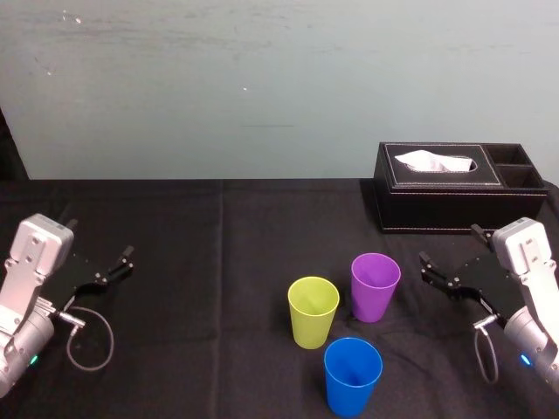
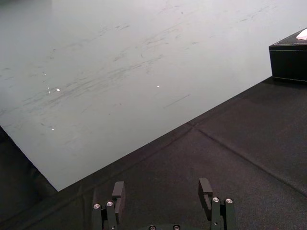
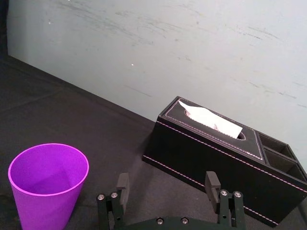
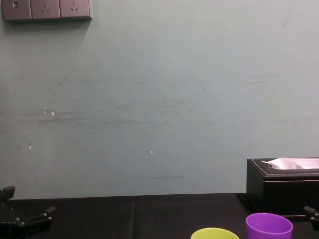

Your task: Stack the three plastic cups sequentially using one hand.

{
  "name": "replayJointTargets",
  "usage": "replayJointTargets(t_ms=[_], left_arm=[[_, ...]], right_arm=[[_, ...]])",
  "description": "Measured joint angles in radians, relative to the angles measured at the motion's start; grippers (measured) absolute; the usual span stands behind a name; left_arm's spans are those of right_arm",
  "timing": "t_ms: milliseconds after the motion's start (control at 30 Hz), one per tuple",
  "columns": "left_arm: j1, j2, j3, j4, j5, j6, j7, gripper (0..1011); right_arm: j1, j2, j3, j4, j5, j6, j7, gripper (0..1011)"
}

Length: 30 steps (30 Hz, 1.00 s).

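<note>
Right hand hovers, jaws apart, beside purple cup.

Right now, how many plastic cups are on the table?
3. The yellow-green cup stands in the middle, the purple cup to its right and farther back, the blue cup nearest the robot. All upright, none stacked; none seems hidden.

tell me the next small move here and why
Probably ease the right tool toward the purple cup. Its jaws are open, that cup stands nearest it, and the yellow-green cup and blue cup stand upright and apart too, nothing stacked yet. The left tool sits parked far left.
</note>
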Motion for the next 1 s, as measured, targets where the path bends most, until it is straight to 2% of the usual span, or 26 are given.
replayJointTargets(t_ms=[1000], left_arm=[[0.000,0.000,0.000,0.000,0.000,0.000,0.000,1000]], right_arm=[[0.000,0.000,0.000,0.000,0.000,0.000,0.000,1003]])
